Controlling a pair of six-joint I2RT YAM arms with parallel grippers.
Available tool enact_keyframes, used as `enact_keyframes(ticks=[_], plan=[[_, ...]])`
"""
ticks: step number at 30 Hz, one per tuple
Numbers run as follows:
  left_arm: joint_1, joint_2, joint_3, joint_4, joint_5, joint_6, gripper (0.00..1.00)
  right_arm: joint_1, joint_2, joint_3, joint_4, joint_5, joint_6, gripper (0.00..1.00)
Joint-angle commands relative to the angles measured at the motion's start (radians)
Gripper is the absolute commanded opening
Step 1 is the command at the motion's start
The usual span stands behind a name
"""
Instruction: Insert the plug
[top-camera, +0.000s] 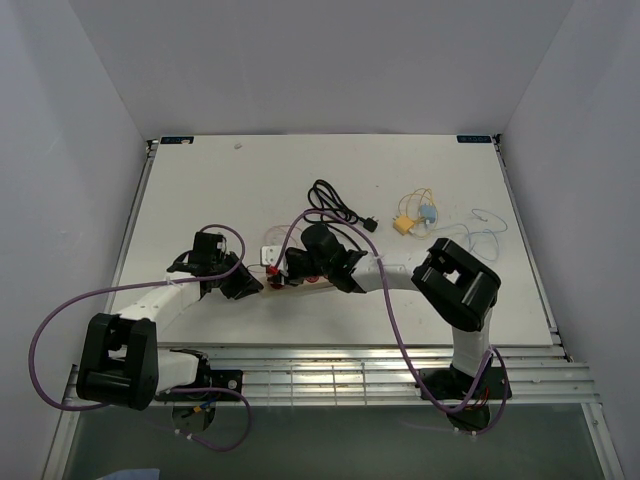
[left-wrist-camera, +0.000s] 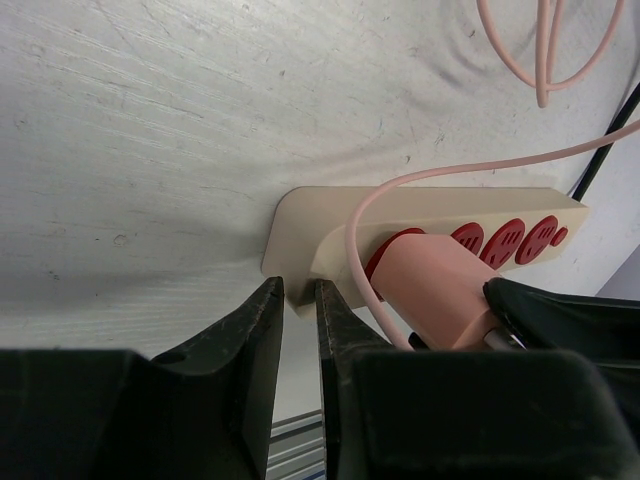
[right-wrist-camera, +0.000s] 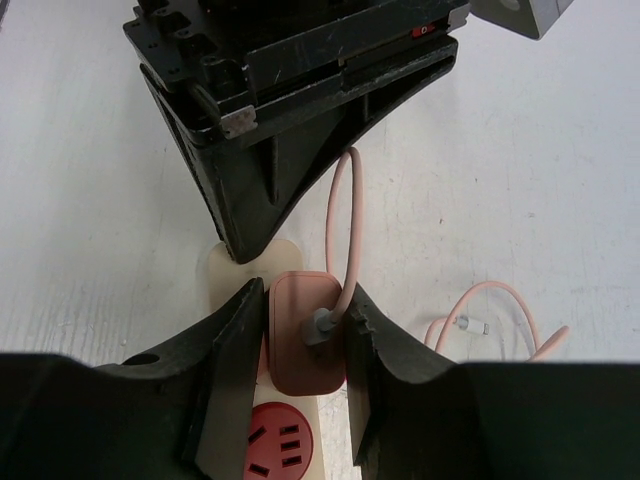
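A cream power strip (left-wrist-camera: 330, 215) with red sockets (left-wrist-camera: 505, 240) lies on the white table. A pink plug (right-wrist-camera: 295, 350) with a pink cable stands on the socket nearest the strip's end. My right gripper (right-wrist-camera: 305, 295) is shut on the plug, one finger on each side. My left gripper (left-wrist-camera: 298, 290) is shut to a thin gap, and its tips rest on the strip's end (right-wrist-camera: 215, 275). From above, both grippers (top-camera: 245, 283) (top-camera: 300, 270) meet over the strip (top-camera: 270, 255). How deep the plug's pins sit is hidden.
A black cable (top-camera: 335, 205) with its own plug lies behind the strip. Small yellow and blue parts with thin wires (top-camera: 415, 220) sit at the right rear. The pink cable's loose end (right-wrist-camera: 470, 325) loops on the table beside the strip.
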Motion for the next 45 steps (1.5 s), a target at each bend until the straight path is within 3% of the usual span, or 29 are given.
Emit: enact_keyframes(ticks=[1, 7, 18, 34, 39, 45], plan=[[-0.007, 0.023, -0.017, -0.031, -0.038, 0.018, 0.3, 0.001, 0.132, -0.139, -0.225, 0.142, 0.043, 0.08], [-0.008, 0.044, -0.016, -0.027, -0.027, 0.021, 0.29, -0.065, 0.112, -0.284, -0.09, 0.149, 0.123, 0.08], [-0.008, 0.074, -0.002, -0.017, 0.0, 0.032, 0.26, 0.02, 0.2, -0.137, -0.237, 0.195, 0.03, 0.08], [-0.008, 0.11, -0.004, -0.027, -0.001, 0.033, 0.24, -0.029, 0.371, -0.261, -0.08, 0.111, 0.235, 0.08], [-0.008, 0.127, 0.001, -0.019, -0.003, 0.037, 0.24, -0.016, 0.427, -0.274, -0.07, 0.195, 0.261, 0.08], [-0.008, 0.136, -0.011, 0.006, 0.017, 0.035, 0.23, 0.038, 0.405, -0.399, 0.035, 0.274, 0.373, 0.08]])
